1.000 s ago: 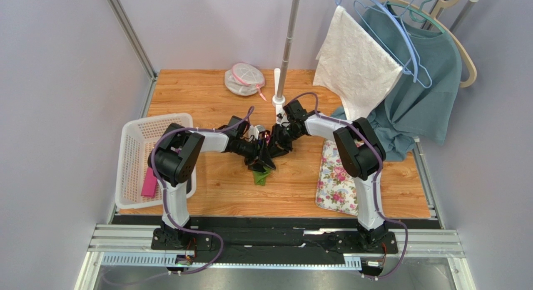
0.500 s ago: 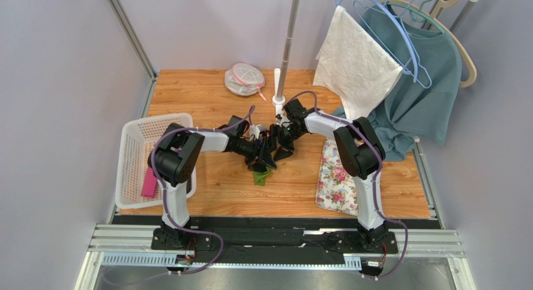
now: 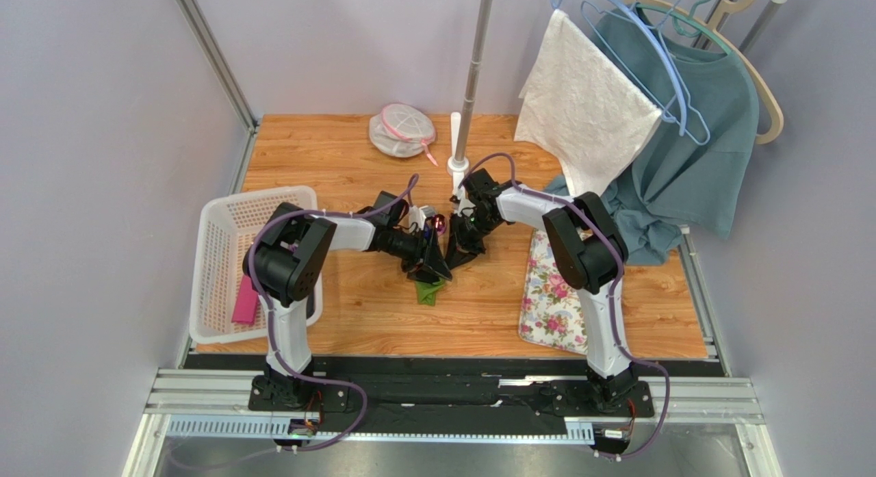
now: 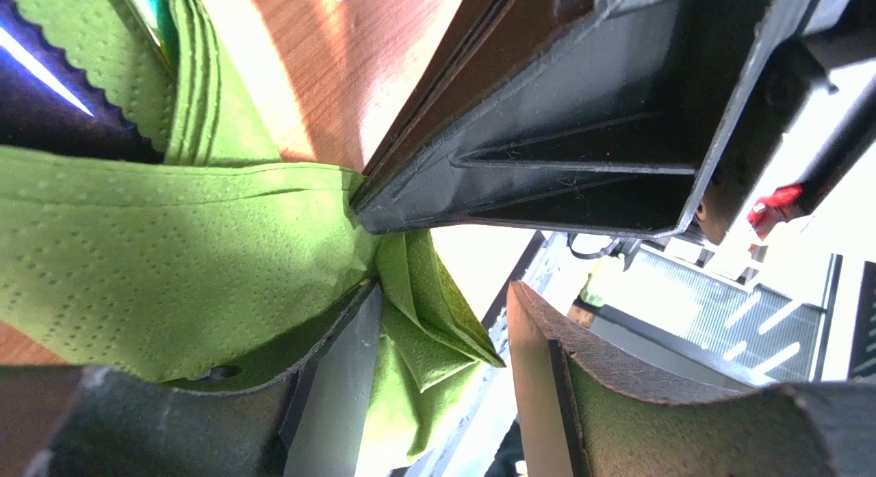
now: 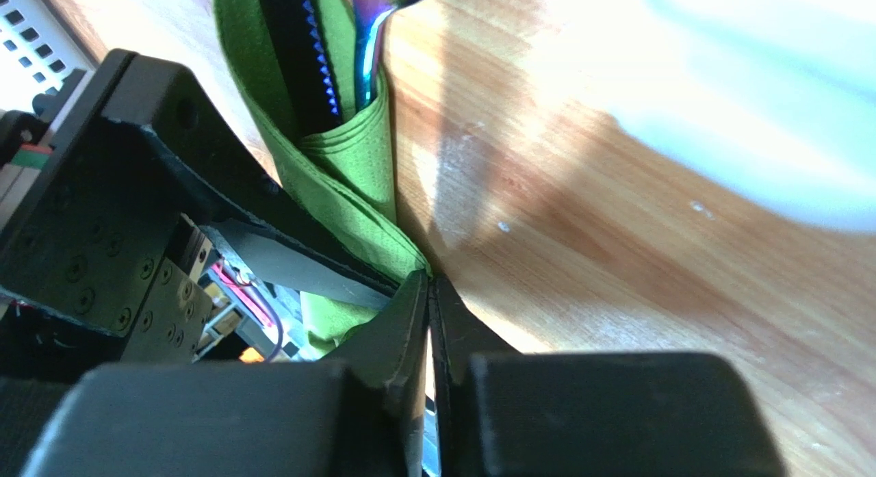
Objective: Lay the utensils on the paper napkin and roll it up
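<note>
near the front of the table (image 3: 350, 328), the overhead view took in a white basket (image 3: 211, 272) at the left and a floral mat (image 3: 555, 292) at the right. between them, mid-table, the paper napkin (image 3: 429, 290) showed from above as no more than a green tip poking out below the two arms' meeting ends. the wrist cameras gave the rest. the left gripper (image 4: 442, 253) was part open, its upper finger touching the bunched green sheet, with light showing between the jaws. the right gripper (image 5: 430, 287) was closed to a sliver, nipping a fold of the napkin at its tips. both wrist views showed the utensils (image 5: 308, 56) tucked inside the fold, one dark and saw-edged, one iridescent. farther back rose a pole (image 3: 471, 77), with a white cloth (image 3: 581, 102) hanging at the rear right.
</note>
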Controlling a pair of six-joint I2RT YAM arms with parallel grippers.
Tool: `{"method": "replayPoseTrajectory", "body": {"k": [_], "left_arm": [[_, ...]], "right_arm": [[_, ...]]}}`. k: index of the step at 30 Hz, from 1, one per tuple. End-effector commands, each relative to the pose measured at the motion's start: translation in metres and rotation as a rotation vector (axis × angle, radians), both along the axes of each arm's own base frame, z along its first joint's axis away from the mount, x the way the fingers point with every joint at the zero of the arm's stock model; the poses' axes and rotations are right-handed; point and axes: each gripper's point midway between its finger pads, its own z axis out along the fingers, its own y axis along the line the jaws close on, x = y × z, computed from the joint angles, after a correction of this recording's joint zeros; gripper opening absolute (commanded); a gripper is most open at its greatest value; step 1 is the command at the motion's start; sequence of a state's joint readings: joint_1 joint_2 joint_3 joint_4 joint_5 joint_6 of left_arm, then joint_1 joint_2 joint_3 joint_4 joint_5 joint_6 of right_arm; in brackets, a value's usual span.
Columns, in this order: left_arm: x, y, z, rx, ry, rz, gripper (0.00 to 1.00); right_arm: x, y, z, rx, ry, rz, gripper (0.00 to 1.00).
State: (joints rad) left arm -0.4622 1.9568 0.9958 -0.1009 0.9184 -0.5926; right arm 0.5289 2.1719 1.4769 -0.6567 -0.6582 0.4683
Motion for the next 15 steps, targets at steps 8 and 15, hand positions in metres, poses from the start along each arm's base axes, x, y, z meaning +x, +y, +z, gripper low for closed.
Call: {"method": "replayPoseTrajectory", "body": {"k": [8,15], "left_arm": [[0.007,0.01,-0.021,0.039,-0.049,0.019,0.67],[0.007,0.009,-0.021,0.025,-0.066,0.016,0.69]], "right_arm": [[-0.003,-0.039,-0.001,-0.105,-0.065,0.136,0.07],[0.027,-0.014,0.052,0.115,-0.07,0.025,0.13]]}}
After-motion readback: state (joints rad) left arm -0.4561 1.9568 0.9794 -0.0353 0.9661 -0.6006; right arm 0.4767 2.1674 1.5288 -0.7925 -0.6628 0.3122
